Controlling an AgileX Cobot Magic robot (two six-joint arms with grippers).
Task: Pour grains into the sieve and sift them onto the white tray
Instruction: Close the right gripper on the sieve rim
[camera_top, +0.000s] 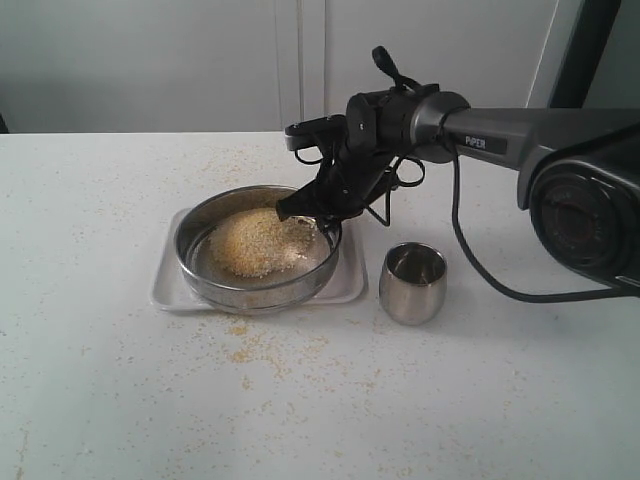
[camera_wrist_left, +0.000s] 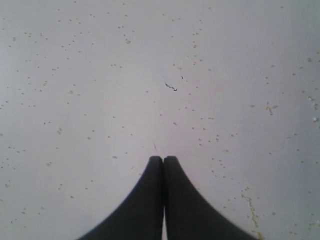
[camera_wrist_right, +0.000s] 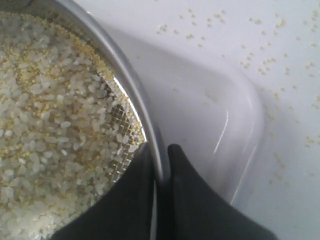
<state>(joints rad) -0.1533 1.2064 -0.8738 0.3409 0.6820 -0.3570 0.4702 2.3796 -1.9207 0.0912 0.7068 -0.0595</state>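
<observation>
The right pincer (camera_wrist_right: 161, 152) is clamped on the steel rim of the sieve (camera_top: 254, 297), one black finger inside, one outside; the left pincer (camera_wrist_left: 163, 160) hangs pressed together over the table (camera_top: 480, 400), holding nothing; one round sieve sits on one white tray (camera_top: 163, 287), a mound of mixed yellow and whitish grains (camera_top: 256, 244) on its wire mesh; one shiny rounded steel cup (camera_top: 412, 284) stands just beside the tray; loose grains speckle the table.

Steel cup (camera_top: 413, 283) right of white tray (camera_top: 163, 287); front tabletop (camera_top: 320, 410) seems open.
</observation>
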